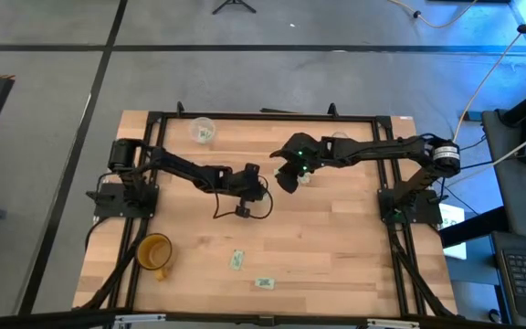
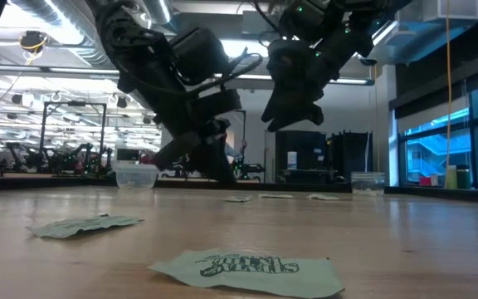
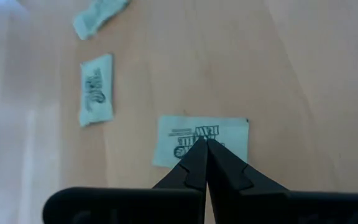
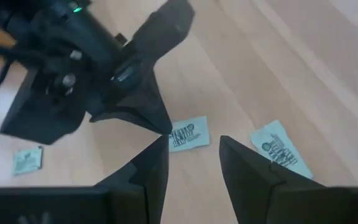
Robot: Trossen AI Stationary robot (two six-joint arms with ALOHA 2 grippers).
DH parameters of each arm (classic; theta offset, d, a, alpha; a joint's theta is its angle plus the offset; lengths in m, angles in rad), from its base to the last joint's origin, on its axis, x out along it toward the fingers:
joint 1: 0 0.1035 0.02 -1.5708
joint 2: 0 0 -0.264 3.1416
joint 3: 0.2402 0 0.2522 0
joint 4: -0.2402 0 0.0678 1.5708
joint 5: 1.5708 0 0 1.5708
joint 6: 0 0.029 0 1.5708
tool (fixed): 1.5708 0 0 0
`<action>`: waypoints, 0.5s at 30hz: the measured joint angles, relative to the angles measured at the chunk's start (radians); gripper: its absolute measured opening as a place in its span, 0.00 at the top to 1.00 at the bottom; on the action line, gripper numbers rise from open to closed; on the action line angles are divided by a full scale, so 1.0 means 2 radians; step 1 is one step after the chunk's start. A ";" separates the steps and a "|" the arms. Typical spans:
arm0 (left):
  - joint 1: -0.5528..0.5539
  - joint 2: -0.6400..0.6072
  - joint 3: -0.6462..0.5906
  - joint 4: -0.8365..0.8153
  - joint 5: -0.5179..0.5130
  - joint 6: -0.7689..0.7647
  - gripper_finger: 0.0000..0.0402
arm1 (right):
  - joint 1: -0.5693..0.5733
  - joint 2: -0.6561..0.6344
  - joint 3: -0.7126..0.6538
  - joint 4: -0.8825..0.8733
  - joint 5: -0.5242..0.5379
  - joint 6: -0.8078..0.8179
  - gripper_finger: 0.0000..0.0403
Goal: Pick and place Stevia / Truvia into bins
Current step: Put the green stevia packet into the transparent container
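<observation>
My left gripper [image 3: 205, 144], clenched tip-down on a thin, limp white-and-green paper sachet [image 3: 229, 138] at table centre, must pinch an edge, while my right gripper [image 4: 194, 155] hovers released at two o'clock.

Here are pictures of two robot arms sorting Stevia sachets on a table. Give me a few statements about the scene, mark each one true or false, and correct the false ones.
1. The left pincer is shut, with its tips at a sachet lying on the table. True.
2. The right pincer is shut on a sachet. False: its fingers stand apart and hold nothing.
3. The yellow mug stands on the left arm's side of the table. True.
4. Every sachet is already in a cup. False: loose sachets lie on the wood, one of them near the mug.
</observation>
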 joint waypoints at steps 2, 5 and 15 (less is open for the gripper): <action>0.000 0.012 0.000 -0.002 0.000 0.000 1.00 | 0.000 0.002 0.000 0.000 0.000 0.015 0.64; -0.002 0.021 0.001 0.001 -0.003 -0.002 1.00 | -0.002 0.007 0.000 -0.006 -0.015 0.050 0.64; -0.003 0.023 0.001 0.007 -0.002 -0.001 1.00 | -0.015 0.060 0.000 0.000 -0.065 0.158 0.64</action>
